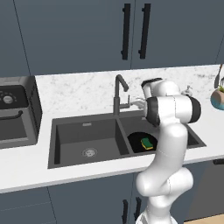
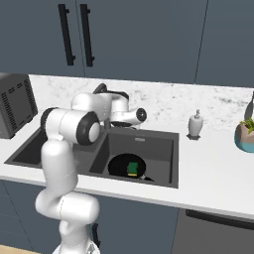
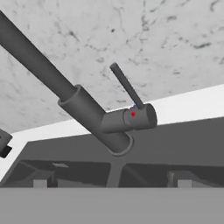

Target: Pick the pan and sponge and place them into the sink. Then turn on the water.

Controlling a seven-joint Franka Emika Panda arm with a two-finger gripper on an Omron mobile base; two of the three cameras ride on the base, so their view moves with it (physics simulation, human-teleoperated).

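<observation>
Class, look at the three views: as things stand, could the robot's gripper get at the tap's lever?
Probably yes. In the hand view the tap stands close ahead with its lever sticking up, nothing between. The pan and sponge lie low in the sink, out of the way. The jaws stand open.

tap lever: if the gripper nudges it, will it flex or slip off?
Probably stiff: the tap lever is a thin straight rod fixed in a side knob on the tap, so it should pivot rather than bend. Contact may slip: it looks smooth, narrow and tilted. Likely light to move, given its length against the small knob.
</observation>
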